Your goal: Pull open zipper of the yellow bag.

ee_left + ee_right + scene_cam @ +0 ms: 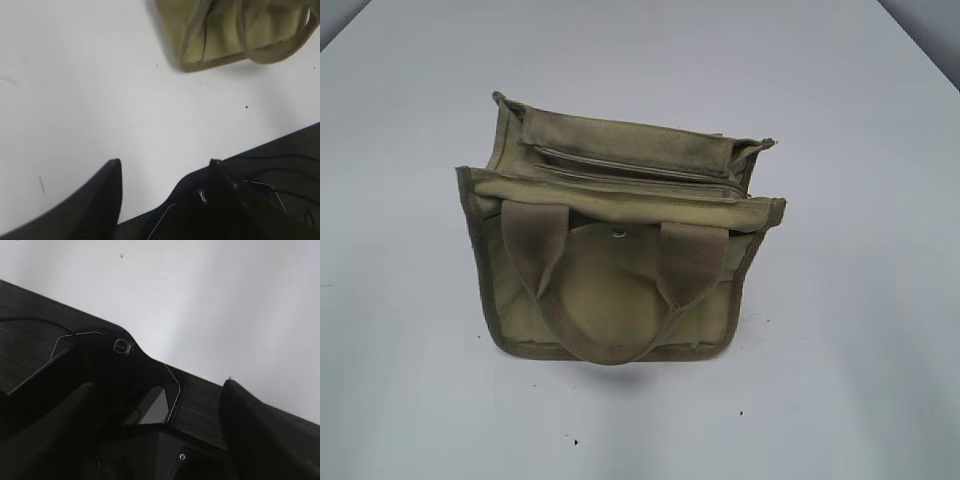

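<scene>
1. White tabletop fills the left of the exterior view, bare but for a few small dark specks near the front edge; neither arm shows in that view.
2. The left gripper appears only in the left wrist view, well above the white surface. Its two dark fingers stand apart with bare table between them, so it is open and holds nothing.
3. A black base plate lies under the right-hand finger in that view, at the near edge of the table.
4. The yellow bag sits in the middle of the table, well apart from the left gripper; the left wrist view catches only its lower corner at the top of the picture.
5. One wide strap handle droops over the bag's near face, with a small metal snap just above it.
6. The zipper runs left to right along the top of the bag, behind the near flap. The pull tab is too small to pick out.
7. Nothing lies on or against the bag's top.
8. The right gripper shows only in the right wrist view, above the black plate with white table beyond. Its fingers are spread wide and empty. The bag is not in that view.
</scene>
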Controlling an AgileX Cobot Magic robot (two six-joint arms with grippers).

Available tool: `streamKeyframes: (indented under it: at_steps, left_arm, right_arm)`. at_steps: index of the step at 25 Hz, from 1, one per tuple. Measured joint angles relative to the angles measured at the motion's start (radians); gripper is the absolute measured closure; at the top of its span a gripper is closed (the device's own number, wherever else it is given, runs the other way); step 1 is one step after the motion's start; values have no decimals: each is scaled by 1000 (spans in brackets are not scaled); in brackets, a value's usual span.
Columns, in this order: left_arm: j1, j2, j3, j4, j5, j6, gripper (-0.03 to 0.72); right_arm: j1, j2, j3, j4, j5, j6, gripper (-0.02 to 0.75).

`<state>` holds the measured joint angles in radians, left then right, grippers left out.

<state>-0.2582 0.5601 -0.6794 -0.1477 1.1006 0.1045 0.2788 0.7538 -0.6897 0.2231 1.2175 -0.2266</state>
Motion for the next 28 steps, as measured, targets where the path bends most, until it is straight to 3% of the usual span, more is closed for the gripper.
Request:
streamKeyframes:
  at_steps: [4, 10, 15, 28]
  left_arm:
    - [0, -197, 141, 11, -10, -1, 267]
    - [0, -366, 156, 22, -37, -1, 271]
    - [0, -378, 157, 108, -37, -1, 295]
    - [0, -378, 157, 118, -37, -1, 352]
  right_arm:
    - [0, -166, 144, -44, -18, 0, 155]
    - [0, -367, 178, -58, -88, 0, 155]
    - [0, -406, 204, -62, -118, -1, 155]
    - [0, -406, 204, -56, -122, -1, 155]
